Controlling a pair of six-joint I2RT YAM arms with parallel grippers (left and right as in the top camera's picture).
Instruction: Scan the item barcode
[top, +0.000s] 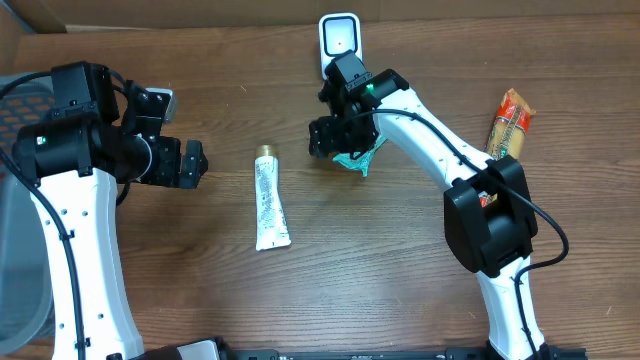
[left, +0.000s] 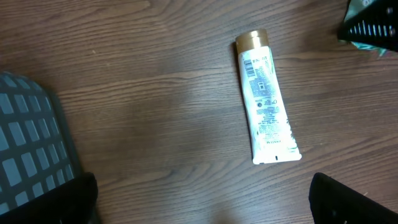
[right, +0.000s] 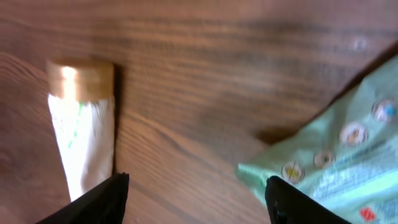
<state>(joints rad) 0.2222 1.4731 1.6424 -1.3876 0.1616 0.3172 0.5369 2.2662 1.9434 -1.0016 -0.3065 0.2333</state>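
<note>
Overhead view shows us the right gripper (top: 330, 140) hanging over the green packet (top: 360, 162), which lies flat on the table (top: 380, 270) just in front of the white scanner (top: 338, 38). In the right wrist view its jaws stand apart with bare wood between them and one finger (right: 292, 202) at the packet's edge, so we call it open and holding nothing. The left gripper (top: 197, 163) is wide open too, near the white tube (top: 269, 205) but apart from it. We judge the packet to be the item to scan, though we cannot see its barcode from here. To do this well, we should straddle the packet's rim, pinch only that edge so no print is covered, lift clear of the table, then turn the coded face squarely toward the scanner and hold it steady, near but not touching.
</note>
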